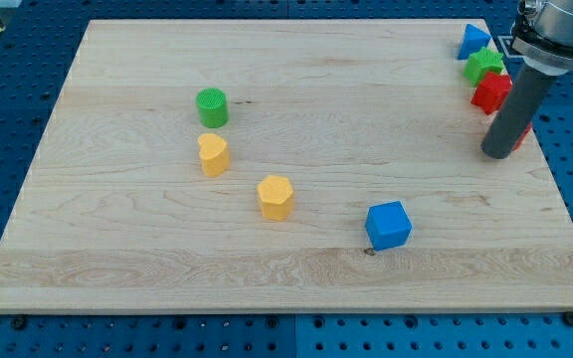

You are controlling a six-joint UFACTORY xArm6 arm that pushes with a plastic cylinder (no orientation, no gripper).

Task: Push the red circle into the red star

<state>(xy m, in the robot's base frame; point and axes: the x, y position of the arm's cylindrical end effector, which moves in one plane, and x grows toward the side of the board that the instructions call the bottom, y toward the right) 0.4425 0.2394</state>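
Wooden board (296, 264) on blue pegboard (18, 99)

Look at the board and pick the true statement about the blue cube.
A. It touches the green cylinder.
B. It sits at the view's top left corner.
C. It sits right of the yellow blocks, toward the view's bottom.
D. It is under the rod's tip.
C: the blue cube lies right of and below both yellow blocks, apart from the green cylinder and far from my tip.

single view, high front angle, looking down, whole board (286, 268) visible
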